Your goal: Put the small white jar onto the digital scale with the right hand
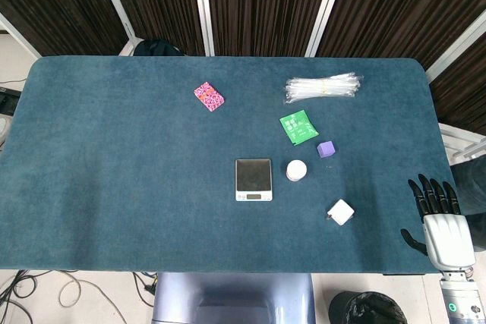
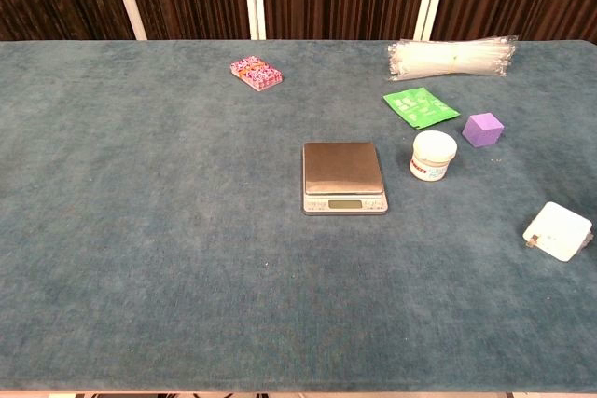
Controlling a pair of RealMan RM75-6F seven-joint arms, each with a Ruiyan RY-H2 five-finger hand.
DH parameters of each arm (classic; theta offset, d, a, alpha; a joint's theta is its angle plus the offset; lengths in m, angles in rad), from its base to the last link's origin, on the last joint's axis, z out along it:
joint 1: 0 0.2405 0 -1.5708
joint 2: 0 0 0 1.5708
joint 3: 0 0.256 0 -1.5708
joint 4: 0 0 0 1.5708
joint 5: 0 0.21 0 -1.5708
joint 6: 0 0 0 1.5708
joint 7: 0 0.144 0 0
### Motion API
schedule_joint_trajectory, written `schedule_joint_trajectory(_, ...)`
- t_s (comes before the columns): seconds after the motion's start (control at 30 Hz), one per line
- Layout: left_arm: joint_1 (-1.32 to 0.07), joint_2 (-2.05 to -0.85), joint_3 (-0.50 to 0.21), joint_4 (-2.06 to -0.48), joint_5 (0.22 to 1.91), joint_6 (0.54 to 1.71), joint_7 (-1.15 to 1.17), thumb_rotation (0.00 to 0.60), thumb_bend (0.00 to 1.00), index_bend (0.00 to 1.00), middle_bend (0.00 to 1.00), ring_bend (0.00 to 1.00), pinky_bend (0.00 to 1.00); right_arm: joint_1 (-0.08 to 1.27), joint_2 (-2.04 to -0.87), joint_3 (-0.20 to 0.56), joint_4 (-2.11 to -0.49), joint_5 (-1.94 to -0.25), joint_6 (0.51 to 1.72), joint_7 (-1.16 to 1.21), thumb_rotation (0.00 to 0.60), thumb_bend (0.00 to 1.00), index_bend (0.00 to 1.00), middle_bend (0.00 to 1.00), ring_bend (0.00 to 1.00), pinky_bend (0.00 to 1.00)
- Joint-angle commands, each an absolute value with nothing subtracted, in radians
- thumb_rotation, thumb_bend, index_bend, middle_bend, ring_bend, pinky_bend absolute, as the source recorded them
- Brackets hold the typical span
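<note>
The small white jar (image 1: 296, 170) (image 2: 434, 156) stands upright on the blue cloth, just right of the digital scale (image 1: 253, 179) (image 2: 343, 177). The scale's steel plate is bare. My right hand (image 1: 438, 216) hovers at the table's near right edge, fingers spread and holding nothing, well to the right of the jar. It shows only in the head view. My left hand is in neither view.
A purple cube (image 1: 326, 149) (image 2: 482, 130) and a green packet (image 1: 298, 126) (image 2: 420, 106) lie behind the jar. A white square block (image 1: 341, 212) (image 2: 558, 231) sits between jar and right hand. A bundle of clear straws (image 1: 323, 87) (image 2: 452, 58) and a pink packet (image 1: 209, 96) (image 2: 256, 73) lie further back.
</note>
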State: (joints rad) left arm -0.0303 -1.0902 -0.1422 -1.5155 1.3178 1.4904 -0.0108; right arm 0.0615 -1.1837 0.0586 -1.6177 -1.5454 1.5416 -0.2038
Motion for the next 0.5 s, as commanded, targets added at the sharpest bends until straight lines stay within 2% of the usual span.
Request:
schedule_joint_trajectory(0.03, -0.028, -1.092, -0.144, -1.515, 1.315, 1.496, -0.009, 0.6, 0.74, 0.04, 0.0, 0.0, 0.0, 0.063, -1.186, 0.059, -1.616, -1.545, 1.539, -0.206, 0.6, 0.26, 0.0, 0.0, 0.04, 0.0)
schedule_joint_trajectory(0.5, -0.03, -1.097, -0.145, -1.519, 1.31, 1.5, 0.011, 0.6, 0.74, 0.04, 0.0, 0.0, 0.0, 0.066, -1.174, 0.055, -1.621, -1.533, 1.516, -0.173, 0.6, 0.26, 0.0, 0.0, 0.04, 0.0)
